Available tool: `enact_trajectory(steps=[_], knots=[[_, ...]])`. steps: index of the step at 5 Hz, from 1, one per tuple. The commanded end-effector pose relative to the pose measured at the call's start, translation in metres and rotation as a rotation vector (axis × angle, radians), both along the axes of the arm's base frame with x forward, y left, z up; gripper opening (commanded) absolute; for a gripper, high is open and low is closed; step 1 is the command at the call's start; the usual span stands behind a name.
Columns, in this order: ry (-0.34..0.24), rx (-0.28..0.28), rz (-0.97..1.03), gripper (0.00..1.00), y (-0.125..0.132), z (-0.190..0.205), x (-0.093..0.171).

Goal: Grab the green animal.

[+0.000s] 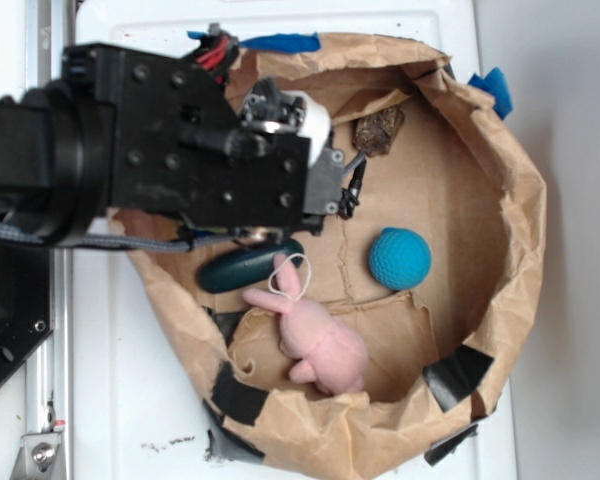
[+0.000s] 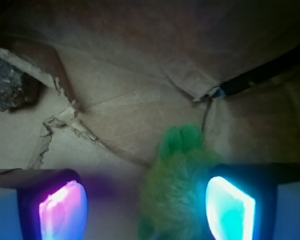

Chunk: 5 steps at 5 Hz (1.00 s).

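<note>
Clearly the gripper (image 2: 145,205) stands wide open and holds nothing; in the wrist view its two lit pads, one pink (image 2: 60,210) at the left and one cyan (image 2: 229,205) at the right, are well apart, and the green animal (image 2: 177,187) sits between them, much closer to the cyan one, perhaps touching it; I cannot tell for sure. The toy lies on the brown paper floor (image 2: 140,100) of the paper basket (image 1: 525,200); its two small ear-like bumps point to the far side. In the exterior view the arm hides the toy fully, so its place there cannot be seen; the pink bunny (image 1: 320,340), the dark green oblong thing (image 1: 245,265), the teal ball (image 1: 400,258) and a dark rough lump (image 1: 380,130) lie around in the same basket.

I judge the animal to be light and soft, with fuzzy pile that squashes easily; it should not slip much, but the fur alone may pull out of a shallow pinch. The best hold seems to be across the thick fuzzy body, not on the thin ears; the gripper would do well to shift a little right to centre the toy, then go lower before closing, so the pads catch the body and not the paper.
</note>
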<state>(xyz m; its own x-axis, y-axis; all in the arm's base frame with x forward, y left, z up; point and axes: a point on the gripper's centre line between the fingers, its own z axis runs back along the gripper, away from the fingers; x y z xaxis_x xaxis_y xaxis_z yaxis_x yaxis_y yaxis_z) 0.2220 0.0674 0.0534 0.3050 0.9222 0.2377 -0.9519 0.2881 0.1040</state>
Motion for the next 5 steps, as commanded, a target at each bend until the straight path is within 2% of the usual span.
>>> enact_trajectory(steps=[1,3,5], knots=[[-0.005,-0.048,0.004,1.00,0.018,-0.001,-0.016],[0.027,-0.067,-0.006,1.00,0.021,-0.005,-0.023],[0.011,-0.116,-0.030,1.00,0.013,0.018,-0.031]])
